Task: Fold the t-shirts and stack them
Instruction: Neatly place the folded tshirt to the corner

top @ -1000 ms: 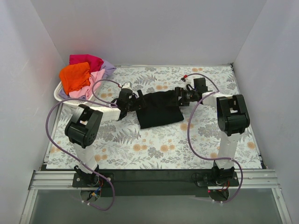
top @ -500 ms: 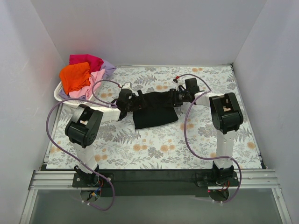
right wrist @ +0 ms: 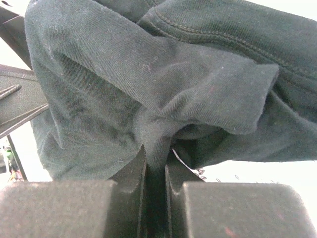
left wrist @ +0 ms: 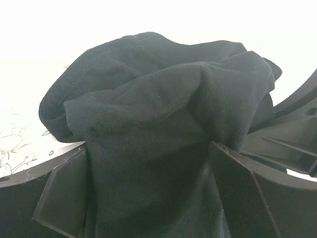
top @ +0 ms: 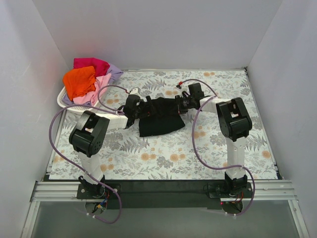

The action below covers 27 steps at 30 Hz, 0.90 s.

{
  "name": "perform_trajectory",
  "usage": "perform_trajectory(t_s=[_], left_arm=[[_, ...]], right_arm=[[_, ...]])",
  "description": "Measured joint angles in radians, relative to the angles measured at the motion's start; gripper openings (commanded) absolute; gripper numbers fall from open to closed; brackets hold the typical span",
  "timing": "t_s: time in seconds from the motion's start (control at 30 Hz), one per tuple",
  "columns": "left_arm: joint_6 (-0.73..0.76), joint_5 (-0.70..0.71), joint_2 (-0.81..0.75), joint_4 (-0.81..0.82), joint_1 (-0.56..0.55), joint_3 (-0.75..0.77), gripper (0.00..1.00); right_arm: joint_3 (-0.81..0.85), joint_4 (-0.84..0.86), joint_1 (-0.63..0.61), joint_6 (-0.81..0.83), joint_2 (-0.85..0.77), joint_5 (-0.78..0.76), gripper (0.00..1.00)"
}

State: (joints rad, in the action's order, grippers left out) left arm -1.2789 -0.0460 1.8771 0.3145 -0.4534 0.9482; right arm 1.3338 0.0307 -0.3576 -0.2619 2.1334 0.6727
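Right gripper (right wrist: 156,163): fingers pressed together, pinching a thin fold of the black t-shirt (top: 158,119). In the right wrist view the cloth rises from the pinch in a gathered ridge and spreads into loose folds above it, with a stitched hem running across at 1 o'clock.

Left gripper (left wrist: 148,183): fingers (left wrist: 64,198) spread wide, with a bunched mass of the same shirt filling the gap between them. The cloth is not gripped and merely lies there.

Top view: the two grippers meet the shirt from opposite sides, the left at its 10 o'clock edge, the right at its 2 o'clock edge. The shirt lies crumpled near the centre of the floral-patterned table (top: 163,153), its lower part flat on the surface.

At the table's 10 o'clock corner, well apart from the black shirt, the white basket (top: 63,99) holds the remaining shirts in a heap: orange t-shirt (top: 79,82) foremost, pink t-shirt (top: 101,84) beside it, magenta-red t-shirt (top: 91,63) behind, lavender t-shirt (top: 115,73) at the heap's 3 o'clock side.
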Motion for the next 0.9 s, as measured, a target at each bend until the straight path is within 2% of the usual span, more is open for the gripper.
perform_trajectory(t_s=[0.27, 0.63, 0.9], left_arm=[[0.017, 0.016, -0.072, -0.108, -0.001, -0.02, 0.85], [0.055, 0.063, -0.241, -0.21, 0.0, -0.041, 0.86], [0.071, 0.085, -0.308, -0.24, 0.008, -0.086, 0.86]], right_arm=[[0.128, -0.175, 0.058, 0.079, 0.0, -0.112, 0.01], [0.341, -0.384, 0.229, 0.185, 0.007, -0.341, 0.01], [0.549, -0.489, 0.325, 0.265, 0.117, -0.479, 0.01]])
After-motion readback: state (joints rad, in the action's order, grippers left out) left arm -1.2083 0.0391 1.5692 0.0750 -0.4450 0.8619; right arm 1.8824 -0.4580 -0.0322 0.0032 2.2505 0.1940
